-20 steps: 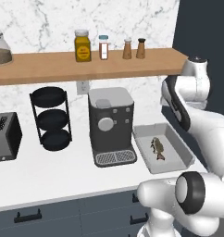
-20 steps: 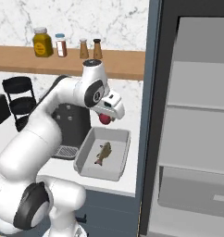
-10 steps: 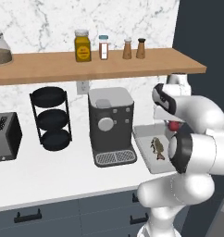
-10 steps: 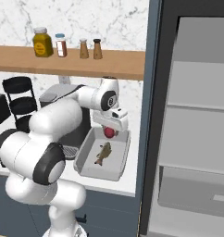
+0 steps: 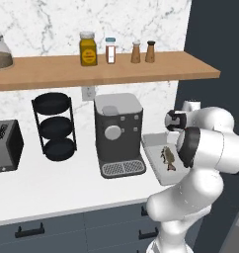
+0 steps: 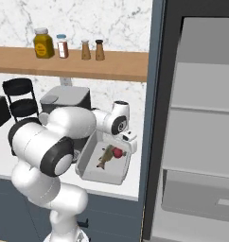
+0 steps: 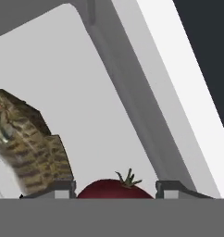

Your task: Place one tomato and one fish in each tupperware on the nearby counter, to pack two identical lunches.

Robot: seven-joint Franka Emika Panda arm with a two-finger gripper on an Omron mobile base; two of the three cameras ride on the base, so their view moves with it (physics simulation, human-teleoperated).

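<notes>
One grey tupperware (image 6: 100,176) lies on the white counter (image 5: 52,188) right of the coffee machine. A tan fish (image 6: 105,158) lies in it, also seen as the fish (image 5: 168,156) inside the tupperware (image 5: 152,142). My gripper (image 6: 120,148) is low over the tray, shut on a red tomato (image 6: 118,152) just right of the fish. In the hand view the tomato (image 7: 115,189) sits between my fingertips (image 7: 57,188), with the fish (image 7: 30,146) close on the left and the tupperware wall (image 7: 127,92) beyond.
A dark coffee machine (image 5: 118,131) stands close left of the tray. Farther left are a black tiered rack (image 5: 55,126) and a toaster (image 5: 5,146). A wooden shelf (image 5: 92,66) with jars hangs above. An open tall cabinet (image 6: 201,142) stands on the right.
The arm has swung down and forward, carrying the tomato from above the tray to low inside it, beside the fish. The fish has not moved.
</notes>
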